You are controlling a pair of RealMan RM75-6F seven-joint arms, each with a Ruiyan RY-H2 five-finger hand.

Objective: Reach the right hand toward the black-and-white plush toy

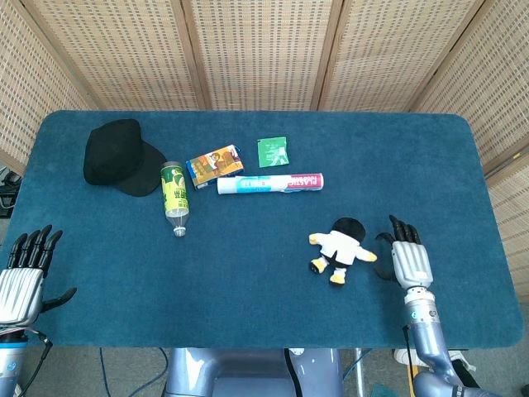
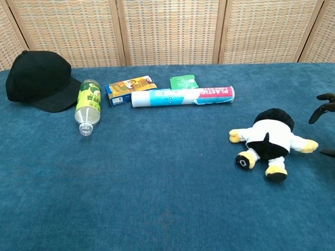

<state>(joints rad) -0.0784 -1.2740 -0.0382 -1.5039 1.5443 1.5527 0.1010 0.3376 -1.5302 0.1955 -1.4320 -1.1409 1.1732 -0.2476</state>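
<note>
— Looking at the plush toy point(image 1: 342, 247) first: where does it sit for you?

— Near my front edge of the blue table point(image 1: 248, 273), right of centre, lying flat with its black head pointing away from me and its yellow feet toward me. It stands well apart from everything else.

— And your right hand point(image 1: 408, 261)?

— Just beside the toy on its right, fingers spread and empty, the thumb angled toward the toy's yellow arm. From the chest camera I only catch dark fingertips point(image 2: 325, 104) at the frame's edge, so I cannot tell whether anything touches yet.

— What worries you from here?

— The toy is soft and light. If I come in low and sideways, I judge the thumb will shove it left across the cloth instead of closing the gap cleanly. Half the hand is outside the chest view, so I would misjudge height easily.

— The other side?

— My left hand point(image 1: 23, 273) hovers at the far left edge, fingers apart, holding nothing. Further back lie the plastic-wrap tube point(image 1: 270, 183), a bottle point(image 1: 174, 197), a small box point(image 1: 214, 163), a green packet point(image 1: 272, 151) and a black cap point(image 1: 118, 156).
</note>
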